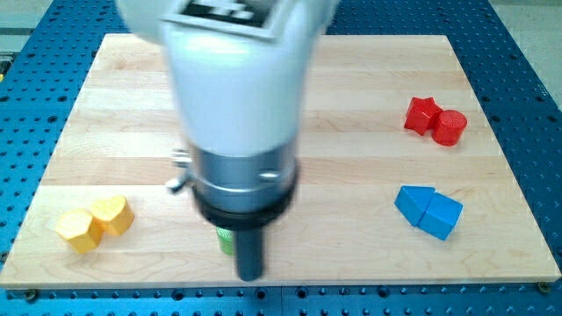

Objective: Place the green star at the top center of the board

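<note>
One wooden counter (351, 175) carries two blue blocks (428, 211), two yellow blocks (95, 222), two red blocks (435, 120) and one green block (225, 240), mostly hidden at bottom centre, touching my tip (251, 276); my hand is in view.

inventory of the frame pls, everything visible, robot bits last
red blocks: 2, red, touching pair at the view's right, upper part of the board; left one star-like, right one rounder
blue blocks: 2, blue, touching pair at the view's right, lower part; left, right; exact shapes hard to tell
yellow blocks: 2, yellow, touching pair at the view's lower left; left, right
green block: 1, green, bottom centre, mostly hidden behind the rod, shape not visible
board: 1, light wood, on a blue perforated table
arm: 1, white body with dark collar, blurred, centre-left
my tip: 1, dark, near the bottom edge, just right of the green block
</note>
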You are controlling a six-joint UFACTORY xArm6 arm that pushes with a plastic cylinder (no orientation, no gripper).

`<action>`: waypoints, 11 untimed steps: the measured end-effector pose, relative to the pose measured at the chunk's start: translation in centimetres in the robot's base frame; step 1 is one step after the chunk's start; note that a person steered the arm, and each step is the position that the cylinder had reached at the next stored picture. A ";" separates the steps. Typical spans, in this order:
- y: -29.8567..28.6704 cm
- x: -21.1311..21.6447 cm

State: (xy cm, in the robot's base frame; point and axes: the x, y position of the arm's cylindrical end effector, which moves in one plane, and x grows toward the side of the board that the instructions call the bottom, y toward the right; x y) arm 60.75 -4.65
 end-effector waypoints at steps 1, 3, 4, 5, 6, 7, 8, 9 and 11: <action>0.0 -4.6; -1.9 -3.8; -0.4 -7.5; 1.4 -14.8; 4.6 -17.6; 6.8 -15.3; 10.4 -20.8; 12.8 -29.1; 9.9 -26.3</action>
